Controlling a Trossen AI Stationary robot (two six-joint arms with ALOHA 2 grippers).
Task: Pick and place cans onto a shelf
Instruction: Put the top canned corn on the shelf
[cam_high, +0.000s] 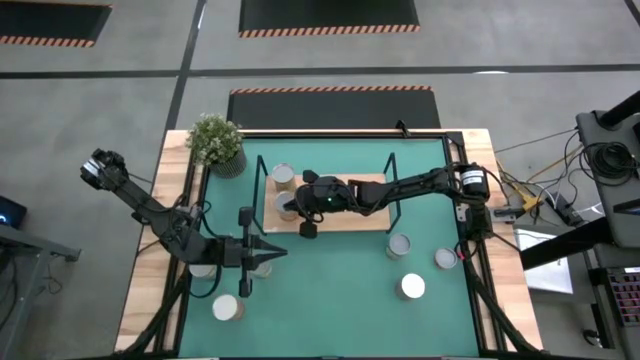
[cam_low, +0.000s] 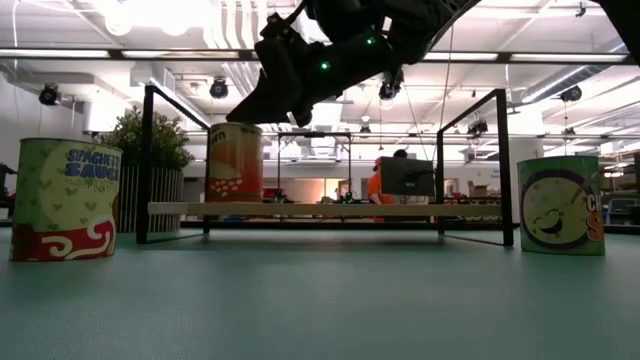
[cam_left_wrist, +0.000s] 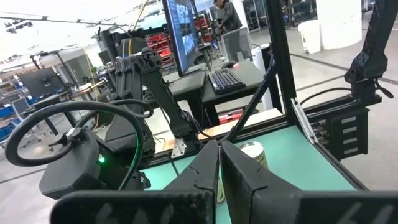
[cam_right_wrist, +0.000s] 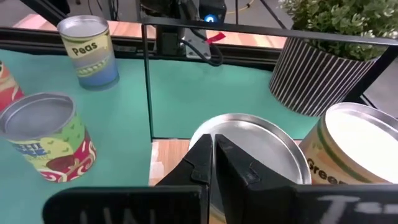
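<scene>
1. My right gripper (cam_right_wrist: 213, 163) is hovering, fingers pressed together and holding nothing, just above a can (cam_right_wrist: 249, 149) standing on the shelf (cam_high: 372, 214).
2. A second can (cam_high: 283, 176) is standing just behind it.
3. My left gripper (cam_high: 281, 252), also closed and empty, is waiting over the bench (cam_high: 330, 300), with other cans (cam_high: 411, 287) sitting around.

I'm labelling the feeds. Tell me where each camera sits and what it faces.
High: overhead, straight down on the shelf; both arms show.
Low: at mat height, level across the shelf; the right arm hangs above.
Left wrist: past the shut left gripper toward a can.
Right wrist: past the shut right gripper, over a can's top.
High and right wrist share the potted plant.
</scene>
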